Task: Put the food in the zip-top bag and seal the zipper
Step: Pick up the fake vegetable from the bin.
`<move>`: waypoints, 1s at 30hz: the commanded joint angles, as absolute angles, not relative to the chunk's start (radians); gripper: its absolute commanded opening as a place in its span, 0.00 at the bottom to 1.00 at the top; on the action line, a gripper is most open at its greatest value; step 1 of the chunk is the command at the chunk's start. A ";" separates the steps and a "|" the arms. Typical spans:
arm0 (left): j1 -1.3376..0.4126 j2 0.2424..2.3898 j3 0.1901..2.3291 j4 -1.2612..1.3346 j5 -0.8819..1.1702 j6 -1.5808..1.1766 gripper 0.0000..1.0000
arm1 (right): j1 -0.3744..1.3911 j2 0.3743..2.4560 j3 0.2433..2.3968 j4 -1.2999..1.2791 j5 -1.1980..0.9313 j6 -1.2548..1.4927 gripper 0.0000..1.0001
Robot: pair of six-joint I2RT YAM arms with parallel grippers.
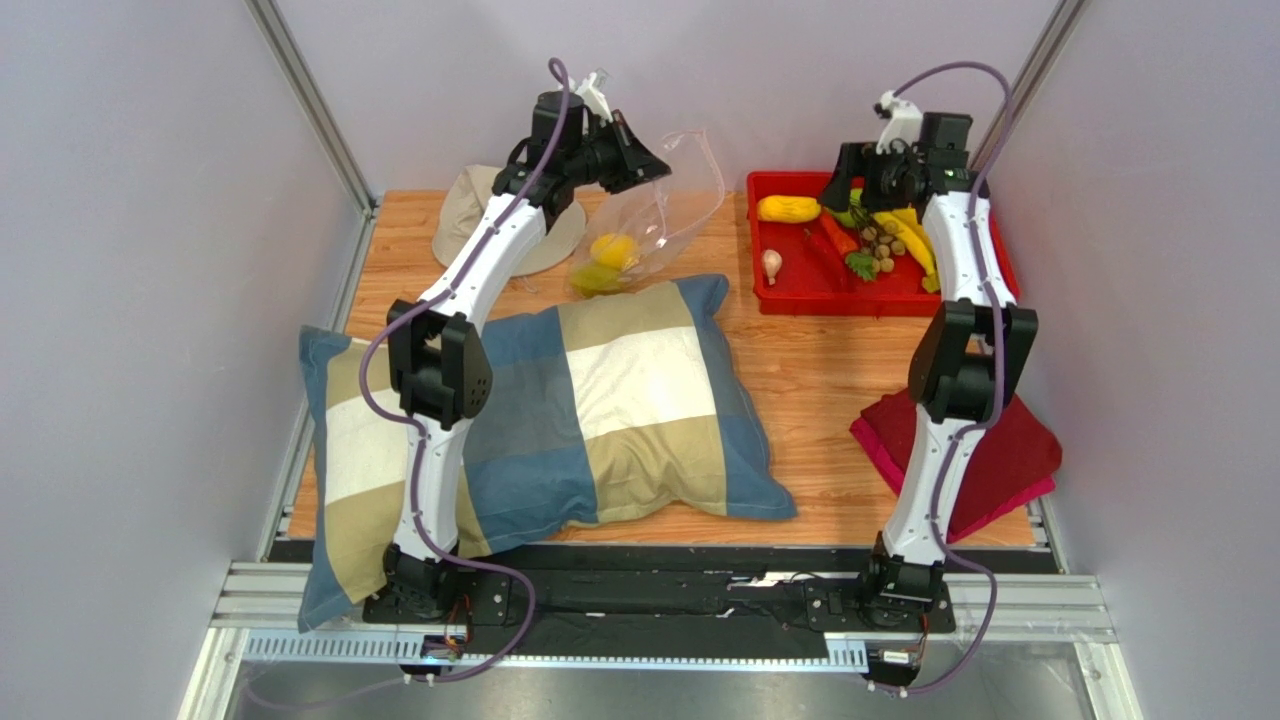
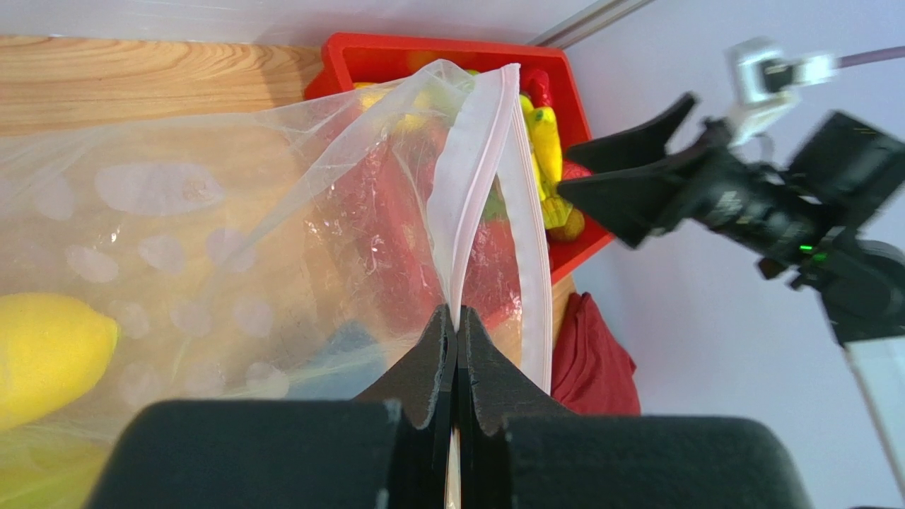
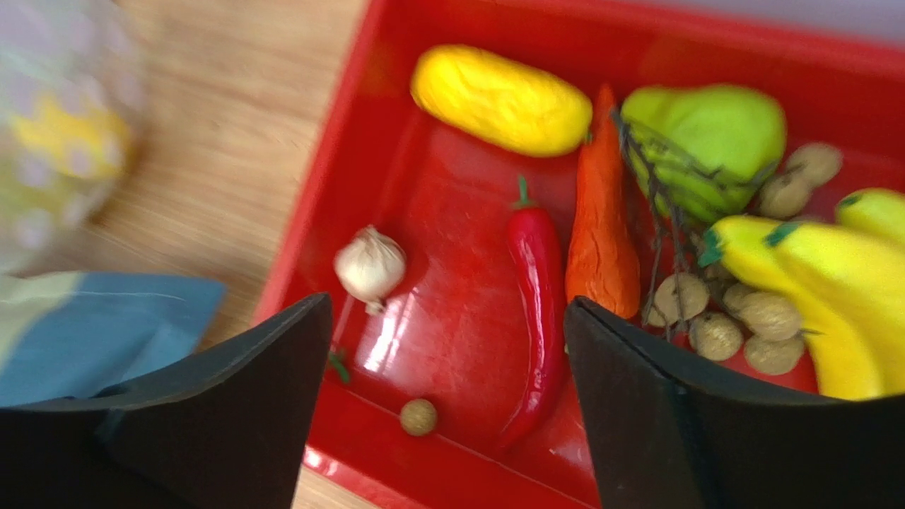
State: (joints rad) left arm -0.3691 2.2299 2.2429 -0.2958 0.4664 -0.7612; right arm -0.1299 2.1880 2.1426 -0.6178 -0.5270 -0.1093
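Note:
The clear zip-top bag (image 1: 649, 225) hangs at the back of the table, held up by my left gripper (image 1: 649, 162), which is shut on its pale zipper strip (image 2: 473, 202). A yellow lemon (image 1: 612, 249) and a green piece lie inside the bag; the lemon shows in the left wrist view (image 2: 48, 355). My right gripper (image 1: 864, 177) is open above the red tray (image 1: 781, 293). Below it lie a red pepper (image 3: 540, 308), an orange carrot (image 3: 601, 228), a yellow piece (image 3: 499, 101), a green piece (image 3: 706, 138), bananas (image 3: 807, 297), a garlic bulb (image 3: 370, 265) and a tan bunch (image 3: 733, 313).
A checked pillow (image 1: 571, 405) lies across the front left of the table. A beige bucket hat (image 1: 466, 210) sits at the back left behind my left arm. A red cloth (image 1: 1007, 450) lies at the front right. Grey walls close in on both sides.

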 commanded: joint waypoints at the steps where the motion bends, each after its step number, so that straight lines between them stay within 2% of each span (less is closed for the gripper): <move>1: -0.371 2.227 2.283 -0.265 0.479 -0.752 0.00 | -0.091 2.270 2.172 -0.675 -0.436 -0.285 0.80; 3: -0.373 2.229 2.284 -0.265 0.477 -0.749 0.00 | -0.091 2.299 2.181 -0.672 -0.408 -0.310 0.74; 9: -0.371 2.226 2.272 -0.270 0.474 -0.746 0.00 | -0.075 2.393 2.198 -0.658 -0.324 -0.371 0.67; 19: -0.371 2.230 2.272 -0.268 0.477 -0.746 0.00 | -0.058 2.464 2.195 -0.609 -0.201 -0.387 0.65; 21: -0.371 2.229 2.272 -0.268 0.476 -0.746 0.00 | -0.057 2.476 2.210 -0.618 -0.201 -0.390 0.61; 27: -0.370 2.230 2.273 -0.268 0.474 -0.741 0.00 | -0.049 2.471 2.210 -0.641 -0.242 -0.423 0.40; 28: -0.371 2.230 2.273 -0.268 0.474 -0.741 0.00 | -0.048 2.464 2.210 -0.649 -0.242 -0.428 0.35; 29: -0.371 2.230 2.275 -0.268 0.474 -0.741 0.00 | -0.048 2.457 2.210 -0.653 -0.255 -0.426 0.22; 30: -0.371 2.229 2.273 -0.268 0.476 -0.741 0.00 | -0.048 2.450 2.210 -0.655 -0.261 -0.419 0.16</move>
